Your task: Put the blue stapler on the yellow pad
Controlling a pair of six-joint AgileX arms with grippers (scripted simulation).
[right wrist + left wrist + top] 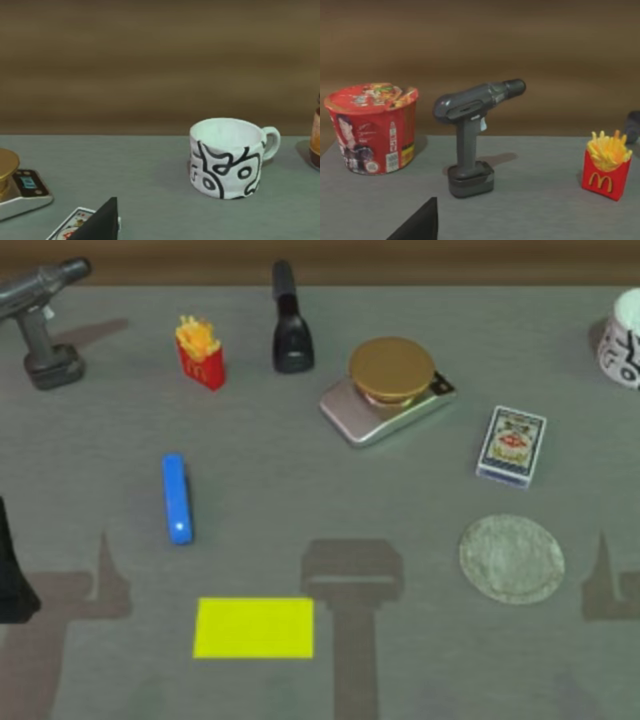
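While blue stapler (177,498) is lying untouched on table left of centre, just above yellow pad (254,627), left arm is waiting at left edge; finger spread impossible to tell. Best approaching from above, pinching across narrow sides at middle.

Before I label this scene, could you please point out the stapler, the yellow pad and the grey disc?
stapler (177,498), top view, middle of its blue body.
yellow pad (254,628), top view, centre of its flat face.
grey disc (512,558), top view, centre of its round top.
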